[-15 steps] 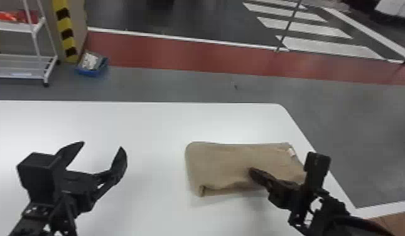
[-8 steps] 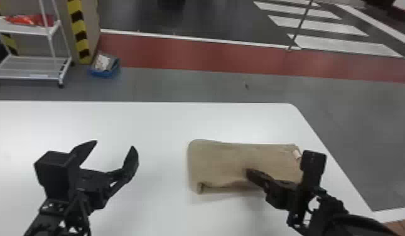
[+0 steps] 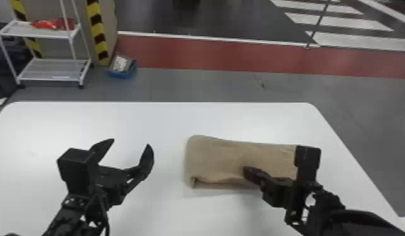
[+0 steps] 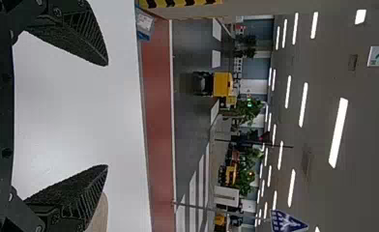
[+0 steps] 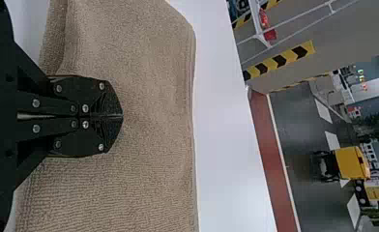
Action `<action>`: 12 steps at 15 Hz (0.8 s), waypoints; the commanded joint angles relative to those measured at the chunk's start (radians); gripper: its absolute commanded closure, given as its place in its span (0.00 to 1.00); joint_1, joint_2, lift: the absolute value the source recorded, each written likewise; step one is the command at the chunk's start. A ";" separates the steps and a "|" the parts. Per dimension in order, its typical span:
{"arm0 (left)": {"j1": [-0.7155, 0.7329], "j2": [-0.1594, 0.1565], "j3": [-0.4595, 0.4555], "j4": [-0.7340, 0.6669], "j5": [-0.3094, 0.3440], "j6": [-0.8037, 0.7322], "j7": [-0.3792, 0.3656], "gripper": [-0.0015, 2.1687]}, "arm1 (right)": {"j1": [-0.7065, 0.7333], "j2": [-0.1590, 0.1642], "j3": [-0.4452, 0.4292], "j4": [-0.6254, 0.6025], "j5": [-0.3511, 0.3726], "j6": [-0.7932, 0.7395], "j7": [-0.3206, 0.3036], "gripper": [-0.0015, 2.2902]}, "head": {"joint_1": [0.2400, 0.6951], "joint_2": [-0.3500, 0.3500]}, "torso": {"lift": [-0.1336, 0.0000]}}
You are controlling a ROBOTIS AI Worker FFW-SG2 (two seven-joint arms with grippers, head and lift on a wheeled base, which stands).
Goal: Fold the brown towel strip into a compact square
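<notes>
Lying on the worktop [image 3: 179,213]: the brown towel [image 3: 217,160], at about one o'clock from the robot, twelve being straight ahead.
Towel shape: already doubled in layers, flat, and longer than wide; its long side goes about from nine to three o'clock. At its near left corner, toward seven o'clock, a small curl of the cloth comes out.
Right gripper [image 3: 248,171]: at one o'clock, its fingers are together, over the middle part of the towel. Between them I see no cloth; if they press on it, I cannot tell.
Left gripper [image 3: 131,142]: between ten and eleven o'clock, above the worktop, its fingers are wide apart with nothing between. The towel is at three o'clock from it, well apart.
Floor behind: a white shelf rack [image 3: 54,70] and a blue box [image 3: 122,74], both near eleven o'clock.
</notes>
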 commanded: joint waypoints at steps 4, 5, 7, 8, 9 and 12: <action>0.000 0.000 0.008 0.002 0.000 0.002 -0.001 0.07 | -0.027 0.000 0.115 0.000 0.042 0.013 -0.014 0.88 | 1.00 0.36 | 0.07; 0.000 0.000 0.008 0.002 0.000 0.002 -0.001 0.07 | -0.027 0.000 0.133 -0.001 0.043 0.013 -0.016 0.88 | 1.00 0.37 | 0.07; 0.000 0.000 0.008 0.000 0.002 0.002 -0.005 0.07 | -0.020 0.000 0.132 -0.041 0.046 -0.006 -0.027 0.85 | 1.00 0.41 | 0.07; 0.000 0.000 0.008 0.002 0.002 0.006 -0.006 0.07 | -0.006 0.000 0.110 -0.067 0.046 -0.037 -0.028 0.75 | 1.00 0.42 | 0.07; 0.000 0.002 0.008 0.003 0.005 0.009 -0.006 0.07 | 0.008 -0.001 0.076 -0.080 0.036 -0.076 -0.027 0.64 | 1.00 0.42 | 0.07; 0.001 0.000 -0.003 0.014 0.043 0.024 -0.034 0.07 | 0.023 -0.006 -0.069 -0.090 0.028 -0.113 -0.013 0.17 | 1.00 0.35 | 0.07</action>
